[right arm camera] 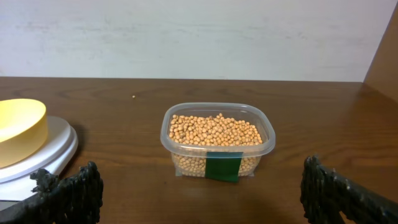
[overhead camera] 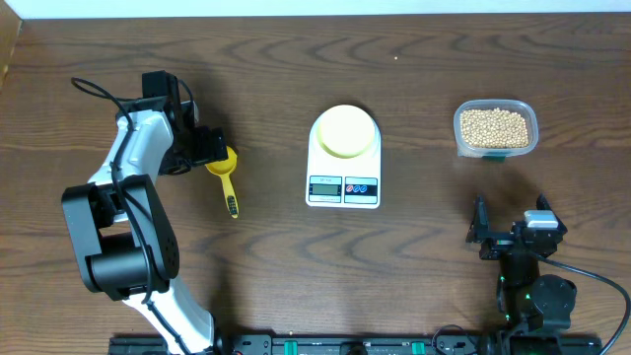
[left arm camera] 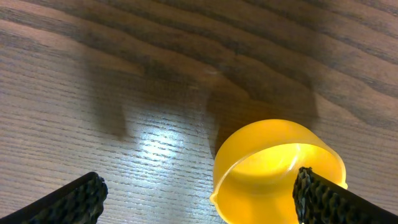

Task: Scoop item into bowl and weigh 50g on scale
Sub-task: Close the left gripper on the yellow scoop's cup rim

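Left arm [overhead camera: 118, 237]: bulky black joints, white links, thin black cable [overhead camera: 97, 91] looped at top. Right arm [overhead camera: 537, 296]: black, grey wrist block, green lights. Fingers [left arm camera: 71, 200]: black, knurled texture.

Overhead top-down; right wrist low, toward tub.

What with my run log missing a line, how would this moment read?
left end effector open by scoop; right end effector open; bowl on scale; beans in tub

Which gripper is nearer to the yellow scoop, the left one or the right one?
Left. The left gripper is open at the cup of the yellow scoop; the right gripper is far off, past the scale, near the tub of beans.
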